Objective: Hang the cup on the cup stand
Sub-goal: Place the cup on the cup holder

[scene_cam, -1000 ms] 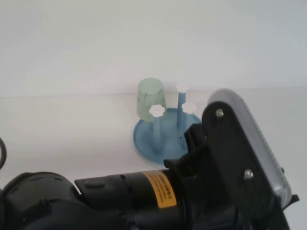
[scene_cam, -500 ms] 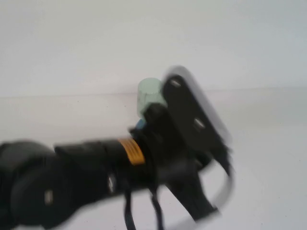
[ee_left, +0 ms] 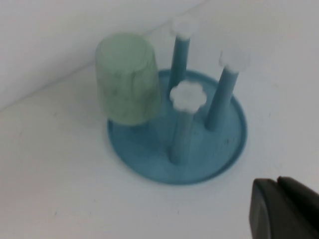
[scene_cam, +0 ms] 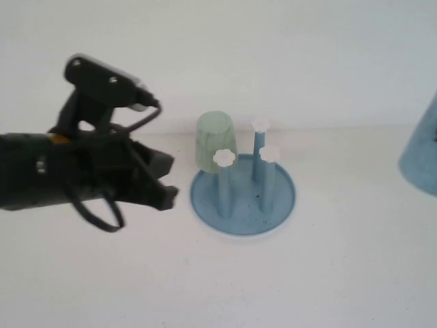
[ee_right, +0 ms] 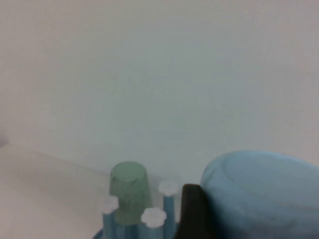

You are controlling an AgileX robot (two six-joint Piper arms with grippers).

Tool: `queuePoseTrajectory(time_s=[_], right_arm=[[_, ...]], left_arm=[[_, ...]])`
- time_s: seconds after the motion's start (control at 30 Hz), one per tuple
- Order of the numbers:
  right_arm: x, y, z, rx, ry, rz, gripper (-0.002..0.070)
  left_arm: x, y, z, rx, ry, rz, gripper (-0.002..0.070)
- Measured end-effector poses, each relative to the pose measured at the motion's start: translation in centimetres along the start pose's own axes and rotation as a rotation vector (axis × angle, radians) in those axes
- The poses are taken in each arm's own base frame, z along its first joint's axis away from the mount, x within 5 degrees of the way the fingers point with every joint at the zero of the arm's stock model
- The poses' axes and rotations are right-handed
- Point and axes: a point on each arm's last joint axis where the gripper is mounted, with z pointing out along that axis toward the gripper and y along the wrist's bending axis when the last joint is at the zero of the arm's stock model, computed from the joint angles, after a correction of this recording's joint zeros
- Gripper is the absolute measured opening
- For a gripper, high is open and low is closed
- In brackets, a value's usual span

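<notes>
White table (scene_cam: 328, 273); cup (scene_cam: 420, 154) base up

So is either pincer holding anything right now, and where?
The right pincer grips the light blue cup around its body. The left pincer, left of the cup stand, holds nothing.

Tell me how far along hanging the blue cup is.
Done: a green cup hangs upside down on the stand. In hand: the right hand carries the blue cup at the right edge. Left: three pegs are free; the left hand hovers left of the stand.
</notes>
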Motion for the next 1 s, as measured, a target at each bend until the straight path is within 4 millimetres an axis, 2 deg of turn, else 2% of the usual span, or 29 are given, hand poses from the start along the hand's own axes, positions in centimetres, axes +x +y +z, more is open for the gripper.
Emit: queuePoseTrajectory(time_s=[0.17,0.47,0.57,0.83,1.0], right_arm=[[1.2,0.1,3.1,-0.061,0.097,0.011,0.0505],[0.0,0.5,9.5,-0.224,0.128,-0.038,0.0505],[0.0,0.6,11.8,-0.277,0.134,-0.069,0.0505],[-0.1,0.2,17.7,-0.334,0.126,-0.144,0.0505],[0.8,-0.2,21.1,-0.346,0.145,-0.144,0.0505]], left_arm=[[0.3,0.2,-2.4,0.007,0.038,0.038,0.0000],[-0.1,-0.8,-8.9,-0.087,-0.102,0.066,0.0000],[1.2,-0.8,-10.3,-0.130,-0.075,0.056,0.0000],[5.9,-1.6,-12.1,-0.122,-0.040,0.012,0.0000],[6.9,-1.7,-13.2,-0.143,-0.066,-0.016,0.0000]])
